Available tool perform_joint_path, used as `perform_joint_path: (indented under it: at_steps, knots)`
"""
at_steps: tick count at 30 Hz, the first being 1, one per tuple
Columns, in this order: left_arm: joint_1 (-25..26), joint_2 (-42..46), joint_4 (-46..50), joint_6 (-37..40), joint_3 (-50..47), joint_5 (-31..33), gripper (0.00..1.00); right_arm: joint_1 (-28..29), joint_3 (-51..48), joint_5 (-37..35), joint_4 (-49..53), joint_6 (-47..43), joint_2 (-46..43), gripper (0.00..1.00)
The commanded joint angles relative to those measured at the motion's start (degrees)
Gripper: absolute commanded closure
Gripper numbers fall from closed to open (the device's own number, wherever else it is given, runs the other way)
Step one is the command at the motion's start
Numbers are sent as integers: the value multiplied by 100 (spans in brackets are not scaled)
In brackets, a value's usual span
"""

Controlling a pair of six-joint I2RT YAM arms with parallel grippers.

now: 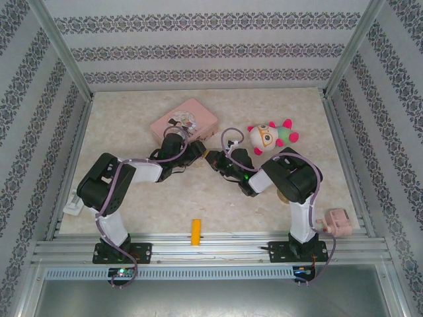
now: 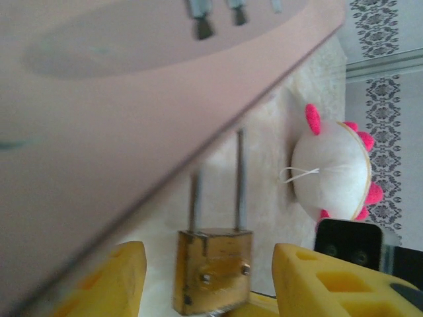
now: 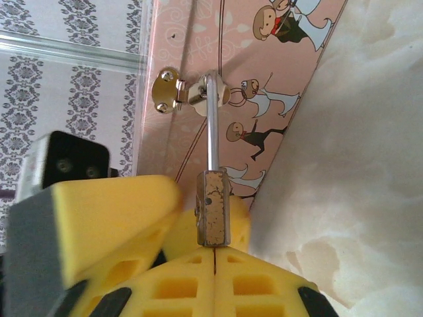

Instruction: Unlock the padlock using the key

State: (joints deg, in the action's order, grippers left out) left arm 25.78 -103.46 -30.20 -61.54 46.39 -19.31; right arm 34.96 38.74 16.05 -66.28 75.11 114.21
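Note:
The brass padlock hangs by its thin silver shackle from the hasp of the pink tin. My left gripper is open around the lock body, with a gap of table showing on each side between the body and the yellow fingers. My right gripper is shut, and its joined tips press against the bottom of the padlock, seen edge-on. The key is hidden. In the top view both grippers meet at the tin's near corner.
A white plush toy with pink knobs lies just right of the grippers. A small yellow-orange block stands at the near edge. A pink object sits by the right arm's base. Metal rails frame the table.

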Motion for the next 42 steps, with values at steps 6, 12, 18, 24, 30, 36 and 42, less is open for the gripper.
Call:
perform_joint_path:
  at_steps: [6, 12, 18, 24, 30, 36, 42]
  knots:
    - [-222, -465, -912, -221, 89, -330, 58, -82, 239, 29, -324, 39, 113, 98]
    - [-254, -709, -1419, -431, 63, -478, 64, -81, 274, 29, -350, 65, 171, 98]
    - [-273, -834, -1771, -522, 12, -553, 73, -86, 276, 19, -368, 78, 176, 98]
    - [-292, -851, -1932, -518, -64, -556, 91, -95, 249, 21, -355, 65, 134, 91]
    - [-300, -848, -2095, -527, -178, -598, 100, -109, 128, -10, -355, 23, 67, 82]
    - [-282, -534, -1841, -312, -404, -514, 100, -112, -178, -136, -300, -96, -146, 79]
    - [-195, -5, -1600, -235, -737, -435, 100, -121, -478, -243, -201, -216, -368, 77]
